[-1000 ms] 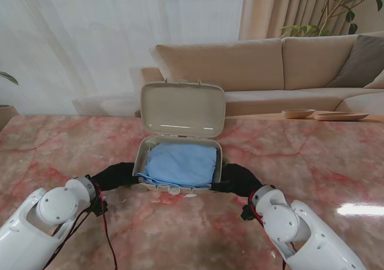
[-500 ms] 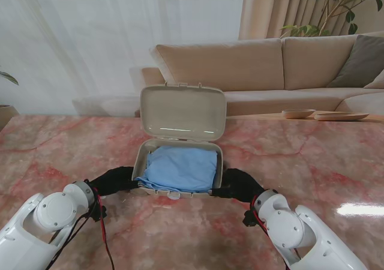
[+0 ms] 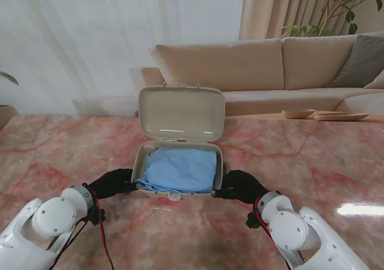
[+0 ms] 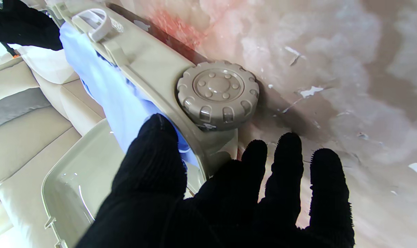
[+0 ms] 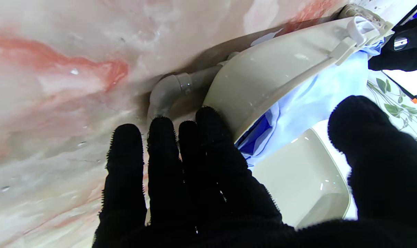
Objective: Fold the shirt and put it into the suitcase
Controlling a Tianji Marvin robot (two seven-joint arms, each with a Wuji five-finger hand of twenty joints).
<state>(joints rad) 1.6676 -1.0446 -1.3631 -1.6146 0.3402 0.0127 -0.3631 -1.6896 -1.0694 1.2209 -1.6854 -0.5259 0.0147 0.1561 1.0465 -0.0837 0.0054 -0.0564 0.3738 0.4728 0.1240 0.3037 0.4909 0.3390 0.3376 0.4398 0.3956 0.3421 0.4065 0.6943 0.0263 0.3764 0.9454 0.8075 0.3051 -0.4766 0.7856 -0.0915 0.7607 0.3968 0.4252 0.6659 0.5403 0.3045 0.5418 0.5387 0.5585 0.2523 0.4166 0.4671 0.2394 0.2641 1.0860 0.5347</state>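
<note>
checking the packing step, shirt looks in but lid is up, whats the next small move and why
Probably slide both hands back toward the lid to swing it shut. The blue shirt already lies inside the suitcase, the left hand and right hand sit open at its near corners, and the lid stands upright.

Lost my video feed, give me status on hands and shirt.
Both hands open: left hand and right hand flank the suitcase. Shirt folded inside, lid up. Nothing in the way.
</note>
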